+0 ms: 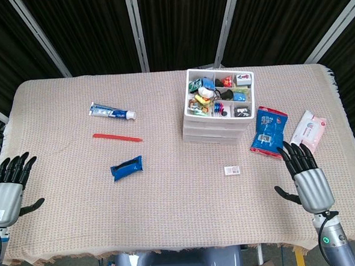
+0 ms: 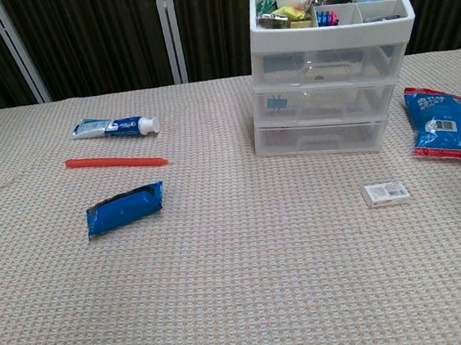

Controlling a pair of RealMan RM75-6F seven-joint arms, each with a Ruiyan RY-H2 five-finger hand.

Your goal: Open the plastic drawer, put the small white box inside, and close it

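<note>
Both hands hold nothing, fingers spread — left hand (image 1: 9,194) at the table's left edge, right hand (image 1: 305,174) near the front right corner; the small white box (image 1: 231,170) lies flat just beside the right hand, before the closed plastic drawer (image 2: 323,139) unit — likely light, stiff, best pinched across its long sides.

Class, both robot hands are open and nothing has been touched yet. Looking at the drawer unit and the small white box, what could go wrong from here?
1. The plastic drawer unit looks light with a loaded top tray; pulling a drawer may drag it.
2. The small white box lies flat and thin on the woven cloth, so the right robot hand may slip.
3. The blue snack bag sits close by and could get bumped.
</note>
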